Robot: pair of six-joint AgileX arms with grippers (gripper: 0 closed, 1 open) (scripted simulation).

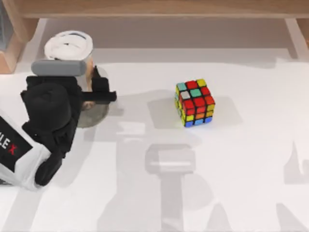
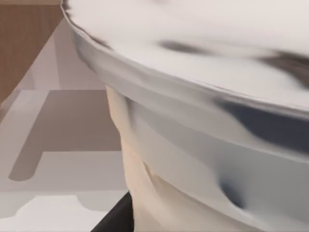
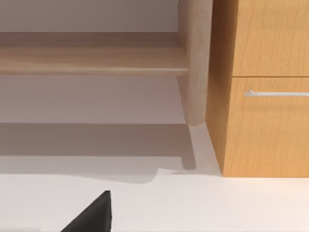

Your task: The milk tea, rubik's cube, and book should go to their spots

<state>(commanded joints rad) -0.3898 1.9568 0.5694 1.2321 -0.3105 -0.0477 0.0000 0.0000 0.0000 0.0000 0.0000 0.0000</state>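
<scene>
The milk tea (image 1: 72,48), a cup with a white lid and brown side, stands tall at the table's back left over the round grey coaster (image 1: 96,117). My left gripper (image 1: 90,94) is shut on the cup's side, with one black finger (image 1: 104,96) showing on its right. Whether the cup's base touches the coaster is hidden by the arm. In the left wrist view the milk tea's lid and beige body (image 2: 193,145) sit right against the camera. The rubik's cube (image 1: 194,102) rests alone near the table's middle. The book is out of view. A dark fingertip (image 3: 94,215) of my right gripper hangs over the table.
A wooden shelf board (image 1: 154,7) runs along the back, with a wooden post (image 1: 14,43) at the back left. The right wrist view faces a wooden cabinet with a drawer handle (image 3: 275,93) and a round post (image 3: 195,63).
</scene>
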